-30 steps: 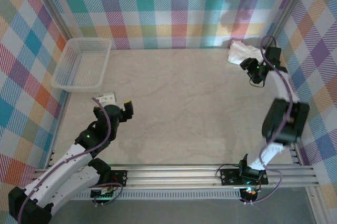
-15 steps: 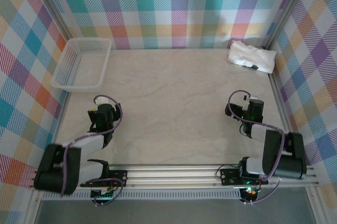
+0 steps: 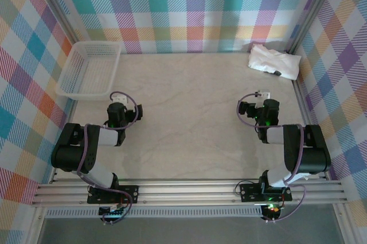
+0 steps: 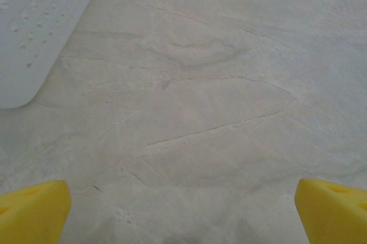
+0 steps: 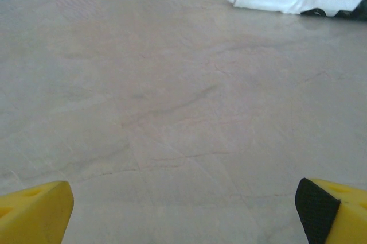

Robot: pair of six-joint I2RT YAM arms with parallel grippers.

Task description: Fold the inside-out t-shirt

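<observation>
Finds inside-out t-shirt point(image 3: 274, 62) crosswise in far-right bench point(image 3: 189, 100) corner, well ahead of wide, empty right claw point(image 5: 183, 212). Shows left claw point(image 4: 183, 212) wide, farther off.

White t-shirt point(image 3: 274, 61), rainbow-plaid walls point(image 3: 189, 8)

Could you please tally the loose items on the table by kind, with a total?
white t-shirt: 1
white plastic lattice basket: 1
Total: 2
</observation>
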